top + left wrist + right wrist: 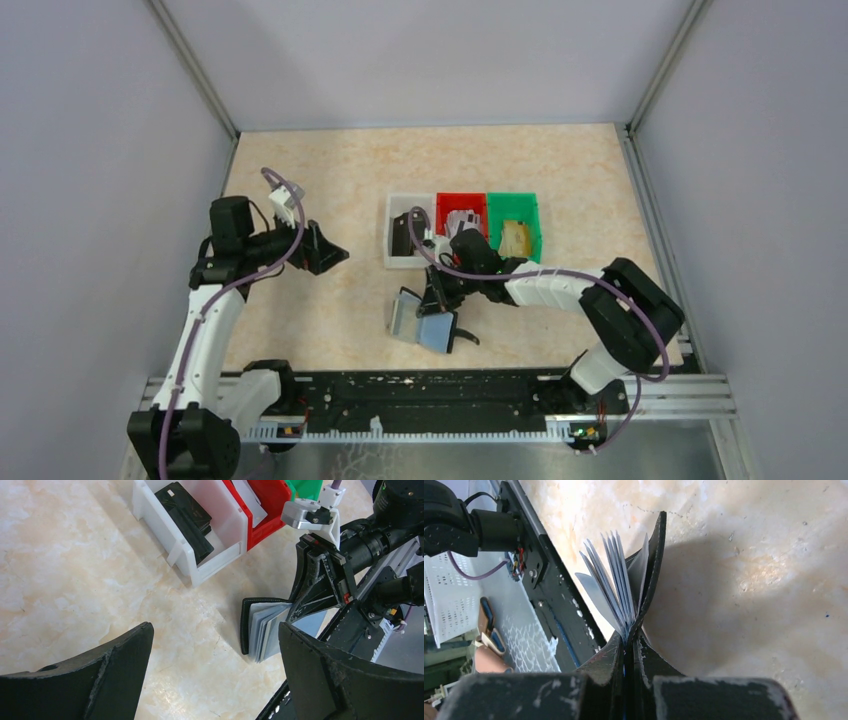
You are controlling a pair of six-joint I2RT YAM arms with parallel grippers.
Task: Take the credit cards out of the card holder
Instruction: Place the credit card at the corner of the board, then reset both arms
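The card holder [422, 322] lies open near the table's front edge, its black cover [655, 565] out and its grey-blue slots [611, 580] fanned apart. My right gripper [629, 647] is shut on the holder's spine edge and holds it just above the table [437, 298]. From these views I cannot tell whether any credit cards sit in the slots. Grey-white cards [462, 218] lie in the red bin, and a tan card [516, 238] lies in the green bin. My left gripper [338, 256] hovers open and empty to the left, well apart from the holder [260, 630].
Three bins stand in a row behind the holder: white [392, 232], red [450, 200] and green [530, 205]. The white bin [165, 535] contains black wallets [187, 517]. A black rail [440, 395] runs along the front edge, and grey walls enclose the table.
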